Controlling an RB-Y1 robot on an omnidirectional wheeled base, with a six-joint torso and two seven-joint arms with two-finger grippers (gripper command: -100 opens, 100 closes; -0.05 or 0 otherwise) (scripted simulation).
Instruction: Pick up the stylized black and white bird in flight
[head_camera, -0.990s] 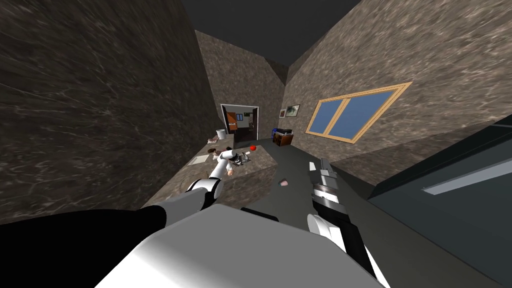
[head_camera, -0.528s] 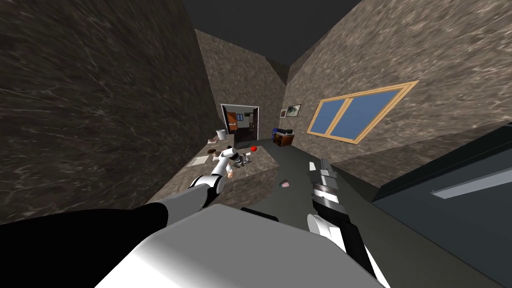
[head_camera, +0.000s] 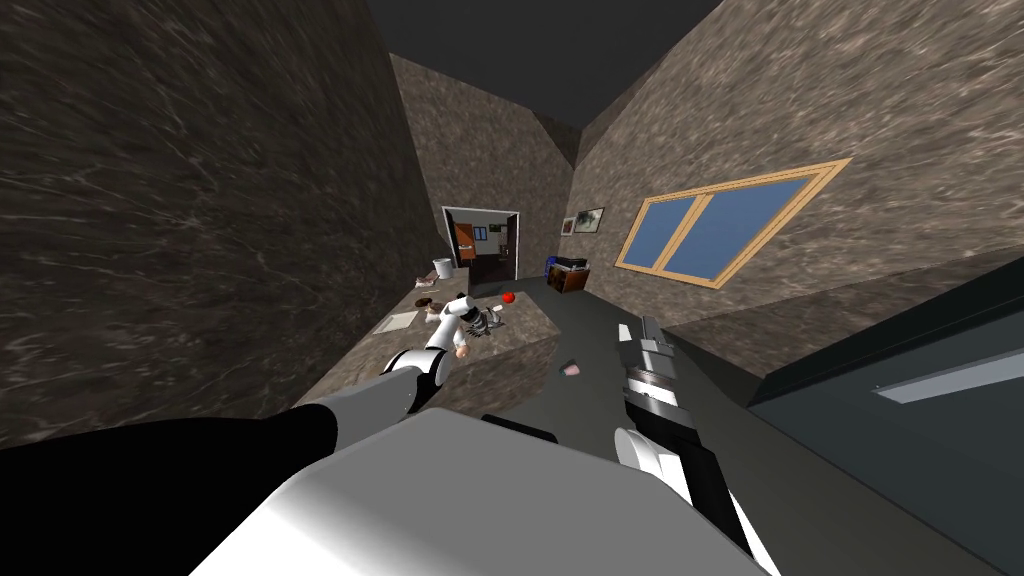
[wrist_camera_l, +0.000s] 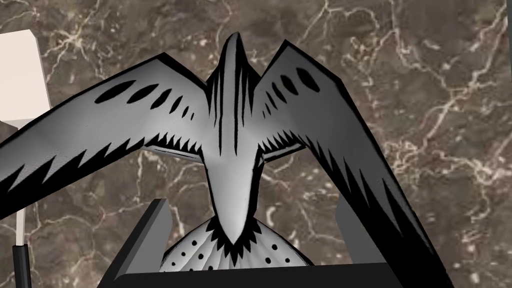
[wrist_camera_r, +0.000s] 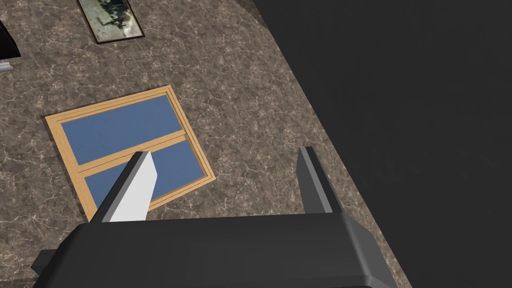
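My left gripper reaches out over a table with a brown, pale-veined marble top. Its fingers stand spread apart, one on each side of the tail of the bird, and I cannot tell whether either blade touches it.

The bird is a flat-shaded figure in light grey-white with heavy black outlines. It points its head away from my hand. Both wings are spread wide and angle back toward me, with jagged black saw-tooth feather marks along their rear edges and black oval dashes near the shoulders. Black stripes run down its neck and back. The body narrows to a fanned tail, pale with small black dots, that sits just in front of my gripper's dark body. One wing crosses in front of one of my fingers. Whether the bird rests on the marble or hangs clear of it I cannot tell.

From my head, the bird shows small near the table's middle, at the end of my left arm, with a red object beyond it.

My right gripper is held over the floor beside the table, fingers spread and holding nothing.
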